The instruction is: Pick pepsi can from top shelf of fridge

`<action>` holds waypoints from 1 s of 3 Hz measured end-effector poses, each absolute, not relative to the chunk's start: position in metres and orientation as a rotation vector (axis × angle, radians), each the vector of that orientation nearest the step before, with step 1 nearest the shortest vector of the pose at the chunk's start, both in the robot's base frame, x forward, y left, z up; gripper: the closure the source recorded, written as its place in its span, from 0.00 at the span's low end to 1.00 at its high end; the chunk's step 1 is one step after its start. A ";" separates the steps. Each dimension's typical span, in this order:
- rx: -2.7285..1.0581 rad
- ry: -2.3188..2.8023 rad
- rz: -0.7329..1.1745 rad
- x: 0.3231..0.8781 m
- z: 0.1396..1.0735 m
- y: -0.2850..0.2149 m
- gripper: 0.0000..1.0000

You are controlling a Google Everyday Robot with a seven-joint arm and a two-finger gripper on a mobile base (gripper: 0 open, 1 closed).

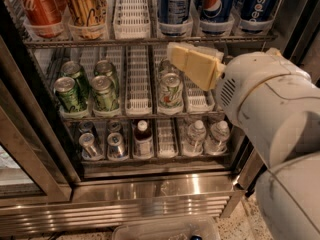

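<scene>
The fridge (pixel 150 191) stands open in front of me. On its top shelf (pixel 100 42) the pepsi can (pixel 260 5) stands at the far right, blue with white lettering up its side. To its left are a blue can with the round logo (pixel 216 6) and a blue can with a white print panel (pixel 172 4). My gripper (pixel 176 55), cream-coloured on a white arm (pixel 270 99), hangs just below the top shelf's front edge, under these blue cans and left of the pepsi can. It points left and touches no can.
A red can (pixel 39 9) and a gold can (pixel 86 6) stand at the top left beside a white divider lane (pixel 131 9). Green cans (pixel 87 86) stand in some lanes of the middle rack, small cans and water bottles (pixel 205 136) on the lowest. The door frame (pixel 30 129) runs down the left.
</scene>
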State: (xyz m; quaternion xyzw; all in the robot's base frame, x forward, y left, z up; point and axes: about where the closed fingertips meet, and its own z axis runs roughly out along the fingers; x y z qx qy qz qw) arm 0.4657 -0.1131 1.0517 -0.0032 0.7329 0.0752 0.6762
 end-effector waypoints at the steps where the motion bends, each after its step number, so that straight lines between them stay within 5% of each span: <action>1: 0.017 1.644 0.160 0.461 1.049 -0.113 0.00; 3: 0.064 1.632 0.116 0.455 1.048 -0.122 0.00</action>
